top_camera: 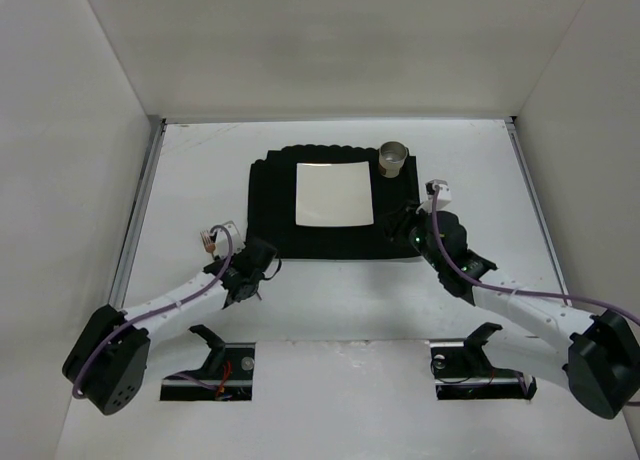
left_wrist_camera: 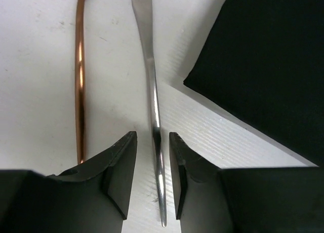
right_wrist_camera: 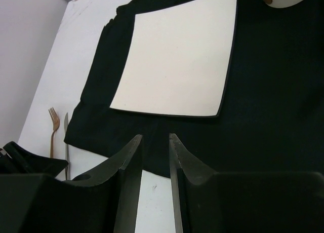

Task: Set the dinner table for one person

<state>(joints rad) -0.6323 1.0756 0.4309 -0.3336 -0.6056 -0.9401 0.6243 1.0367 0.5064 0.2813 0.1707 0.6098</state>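
On the white dinner table (top_camera: pixel 200 170) lies a black placemat (top_camera: pixel 270 210) with a white square plate (top_camera: pixel 335 193) on it. My left gripper (top_camera: pixel 258 265) is at the mat's near left corner. In the left wrist view its jaws (left_wrist_camera: pixel 152 134) straddle the handle of a silver knife (left_wrist_camera: pixel 152 86) lying flat on the table, with a gap on each side. A copper fork (left_wrist_camera: pixel 79 76) lies parallel to the knife's left. My right gripper (top_camera: pixel 400 223) is at the mat's right edge, open and empty (right_wrist_camera: pixel 155 137), facing the plate (right_wrist_camera: pixel 177 61).
A metal cup (top_camera: pixel 394 158) stands at the mat's far right corner. Thin rails (top_camera: pixel 143 210) run along the table's sides, with white walls beyond. Two black stands (top_camera: pixel 215 365) (top_camera: pixel 475 365) sit at the near edge.
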